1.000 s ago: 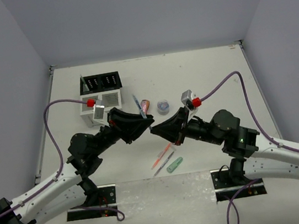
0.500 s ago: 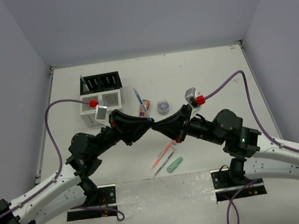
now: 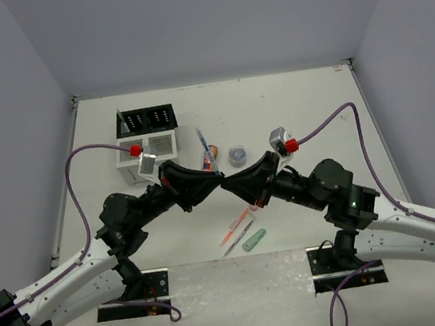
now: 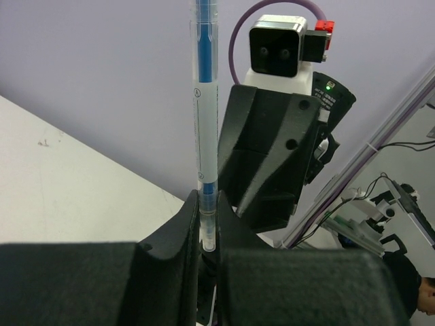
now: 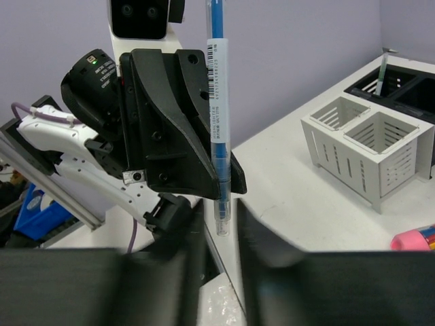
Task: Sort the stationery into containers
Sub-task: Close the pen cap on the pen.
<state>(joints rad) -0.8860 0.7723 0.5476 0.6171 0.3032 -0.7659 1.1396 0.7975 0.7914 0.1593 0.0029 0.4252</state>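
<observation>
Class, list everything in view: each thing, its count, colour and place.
black rack: one, black, far left of the table.
white box: one, white, joined to the rack's near side.
pale pen: one, standing in the rack.
blue pen: one, upright between both grippers.
pink tube: one, mid-table, left of the roll.
roll: one, grey-blue, mid-table.
orange pen: one, near centre.
grey pen: one, beside the orange pen.
green capsule: one, right of the grey pen.
left gripper: black, shut on the blue pen.
right gripper: black, open around the pen's end.
</observation>
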